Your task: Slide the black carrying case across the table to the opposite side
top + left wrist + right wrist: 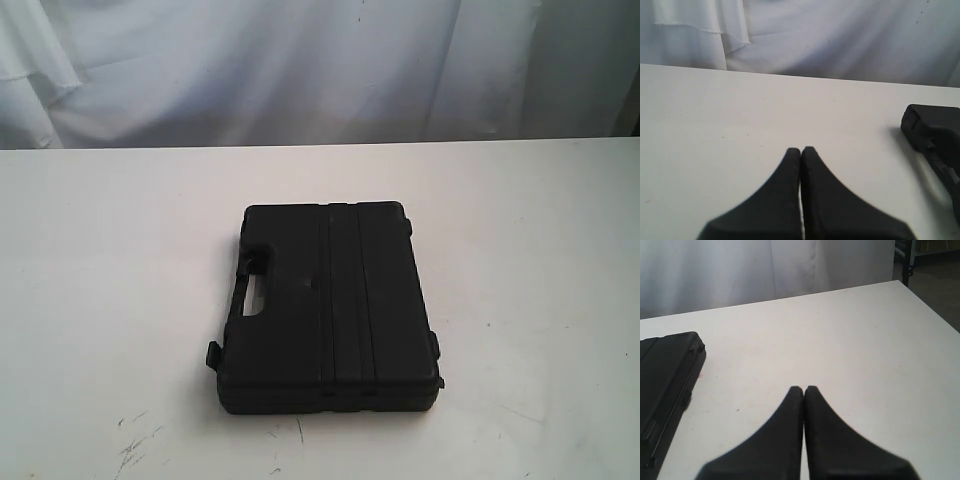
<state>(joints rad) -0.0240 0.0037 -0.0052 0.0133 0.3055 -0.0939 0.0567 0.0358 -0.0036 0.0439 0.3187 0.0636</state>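
The black carrying case lies flat near the middle of the white table, its handle cutout facing left. Neither arm shows in the exterior view. In the left wrist view my left gripper is shut with nothing in it, over bare tabletop, and a corner of the case sits well off to one side. In the right wrist view my right gripper is also shut and empty, apart from the case at the frame's edge.
Dark scratch marks mark the table's near edge in front of the case. A white cloth backdrop hangs behind the far edge. The table's corner and a dark floor area with a frame show in the right wrist view.
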